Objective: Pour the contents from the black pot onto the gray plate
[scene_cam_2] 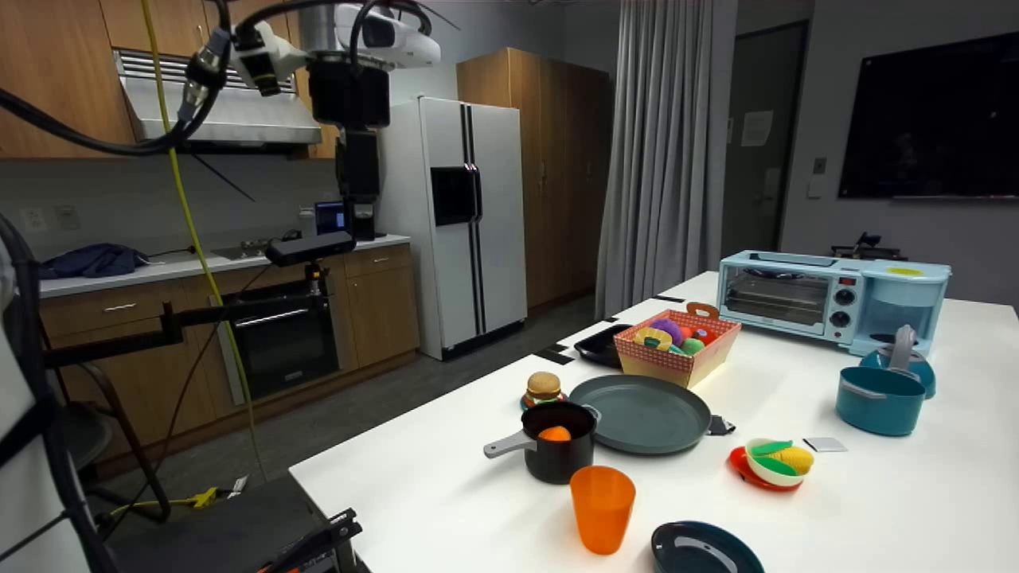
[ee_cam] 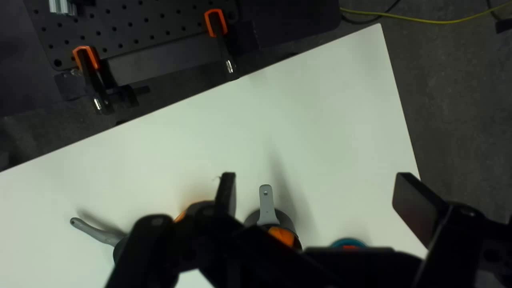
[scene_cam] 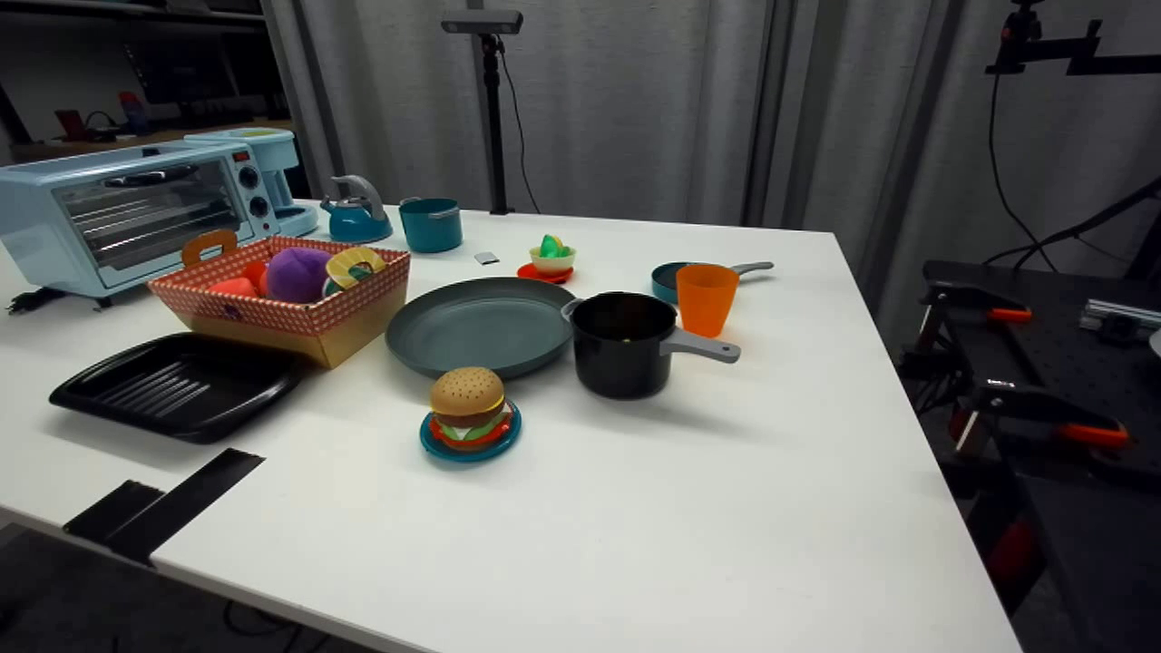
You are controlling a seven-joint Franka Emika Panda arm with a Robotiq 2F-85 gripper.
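The wide-spread black gripper (ee_cam: 316, 194) likely needed centring over the straight grey handle (ee_cam: 266, 205), at the round black pot's (ee_cam: 287, 221) wrist-view twelve o'clock.

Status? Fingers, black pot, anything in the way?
Fingers open, nothing held. Black pot upright beside gray plate, orange piece inside. Cup close to pot, could crowd the grasp.

In my wrist view, my fingers (ee_cam: 418, 208) cover part of the black pot (ee_cam: 272, 218) toward six o'clock and nearly all of the orange cup (ee_cam: 180, 216) between seven and eight. In an exterior view, the pot's wall hides the lower part of an orange piece (scene_cam_2: 555, 434); the bottom edge crops the small pan (scene_cam_2: 704, 549) at five o'clock, the top edge my arm (scene_cam_2: 406, 48) at eleven.
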